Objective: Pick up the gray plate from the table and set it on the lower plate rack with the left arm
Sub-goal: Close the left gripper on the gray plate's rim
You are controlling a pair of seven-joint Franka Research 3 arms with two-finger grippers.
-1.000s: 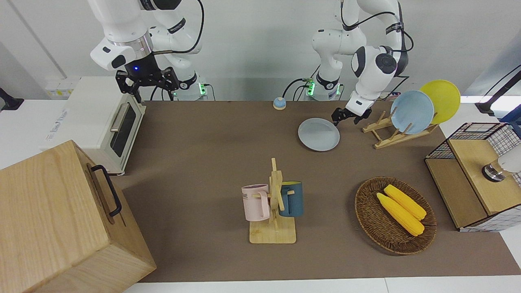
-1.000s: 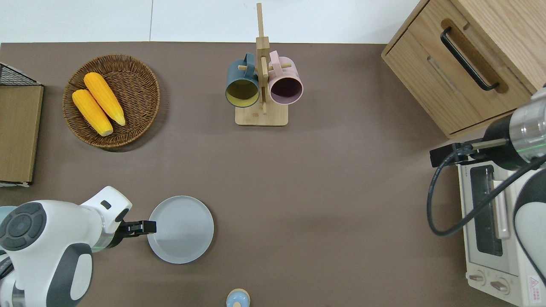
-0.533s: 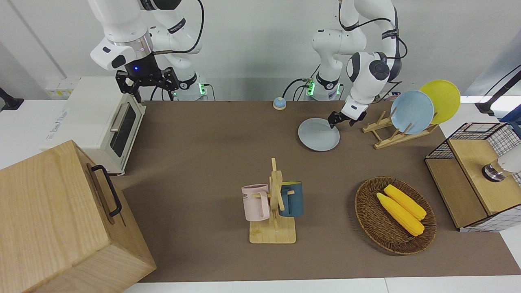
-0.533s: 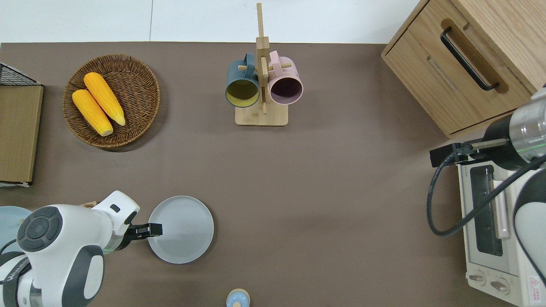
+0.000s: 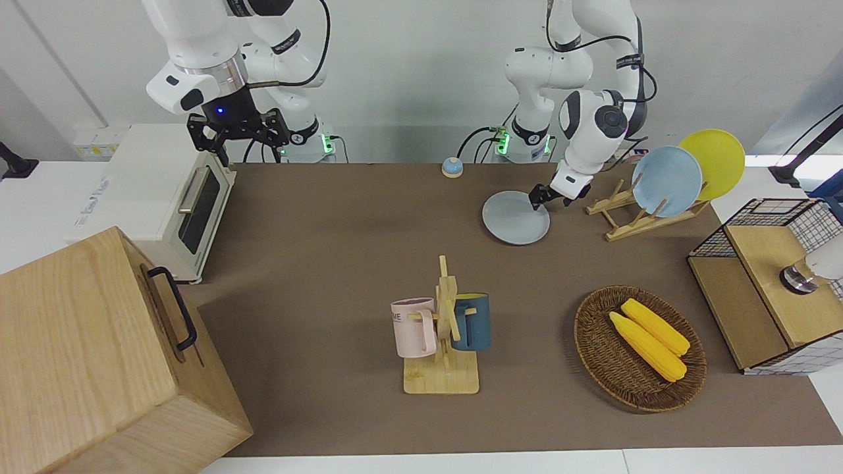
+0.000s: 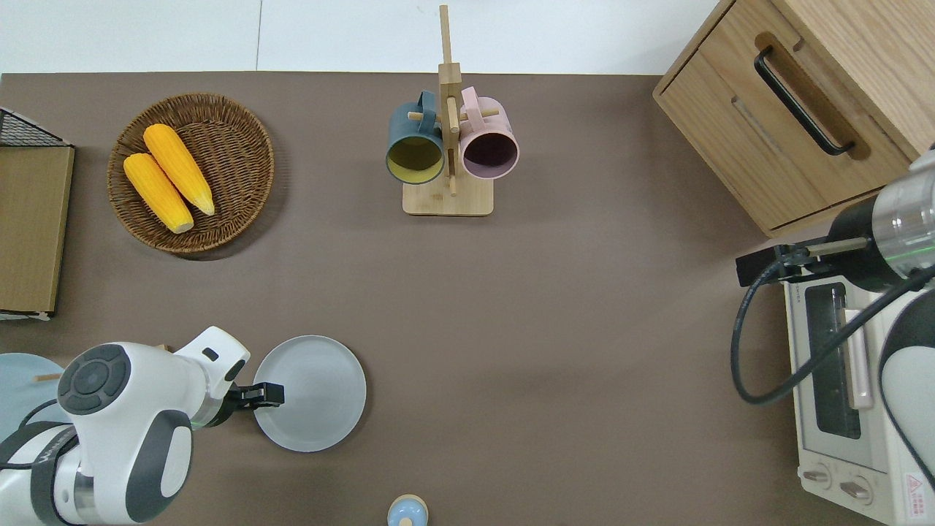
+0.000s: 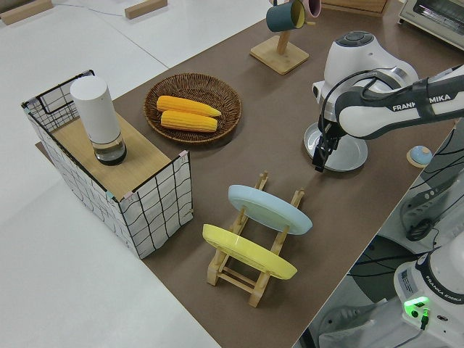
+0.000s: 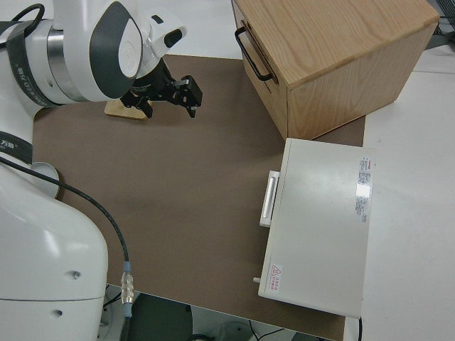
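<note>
The gray plate [image 6: 315, 393], round and pale, lies flat on the bench at lower left of the overhead view. The lower plate rack [image 5: 631, 216], light wood, holds two plates on edge.

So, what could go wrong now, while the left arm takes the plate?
The left gripper reaches over only the rim of the round pale gray plate, which lies flat; such a thin edge hold might slip or tilt. The light-wood slanted plate rack already holds a light-blue plate and a yellow plate, so placing could knock them.
</note>
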